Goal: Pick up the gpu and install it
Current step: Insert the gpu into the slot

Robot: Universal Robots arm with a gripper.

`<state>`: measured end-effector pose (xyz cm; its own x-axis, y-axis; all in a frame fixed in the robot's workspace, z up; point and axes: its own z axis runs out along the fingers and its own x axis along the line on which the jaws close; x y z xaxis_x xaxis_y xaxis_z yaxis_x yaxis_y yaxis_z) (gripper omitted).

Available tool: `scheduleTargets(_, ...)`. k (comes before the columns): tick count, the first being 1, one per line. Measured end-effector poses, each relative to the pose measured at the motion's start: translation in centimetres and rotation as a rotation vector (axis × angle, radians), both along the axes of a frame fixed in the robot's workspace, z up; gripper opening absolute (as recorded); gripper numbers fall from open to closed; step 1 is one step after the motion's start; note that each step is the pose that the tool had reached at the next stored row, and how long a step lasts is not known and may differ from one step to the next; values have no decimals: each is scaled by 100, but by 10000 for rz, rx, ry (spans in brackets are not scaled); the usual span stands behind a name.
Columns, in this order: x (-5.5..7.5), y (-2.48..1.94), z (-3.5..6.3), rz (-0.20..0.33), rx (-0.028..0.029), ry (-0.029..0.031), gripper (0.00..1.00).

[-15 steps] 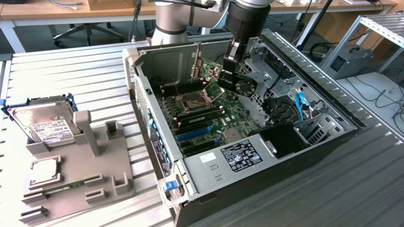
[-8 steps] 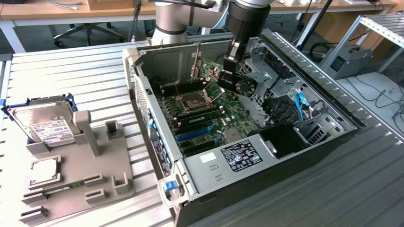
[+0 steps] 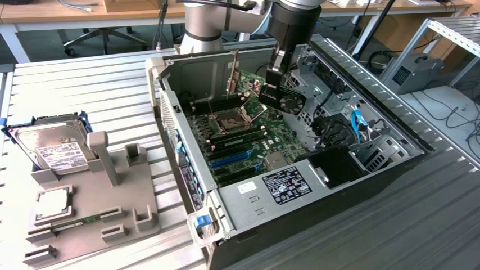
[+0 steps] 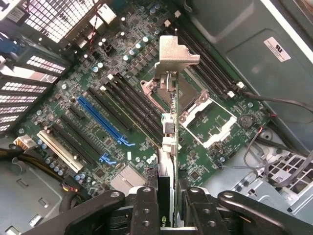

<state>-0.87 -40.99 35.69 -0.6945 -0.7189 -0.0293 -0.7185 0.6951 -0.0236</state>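
The gpu (image 4: 169,147), a flat green circuit card with a black round fan and a long silver metal end bracket, hangs edge-down inside the open black-and-grey computer case (image 3: 330,225). The black claw (image 4: 168,215) is closed on its upper edge, 1 finger on each face. The card's lower edge is clear of the green motherboard (image 3: 240,140), above the silver processor socket (image 4: 195,110) and beside the long black memory slots (image 4: 132,105). The long blue slot (image 4: 102,120) lies well apart. On the exterior view's right the grey metal drive cage (image 3: 322,107) stands near the card; on the exterior view's left the board lies open. Outside the case, a silver boxy hard drive (image 3: 51,147) rests against a grey plastic holder (image 3: 98,208) on the slatted metal table (image 3: 90,90).
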Motion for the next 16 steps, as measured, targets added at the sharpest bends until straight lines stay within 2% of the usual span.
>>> scheduleTargets(16, 0, 0, 0, 219, 1, 0, 26)
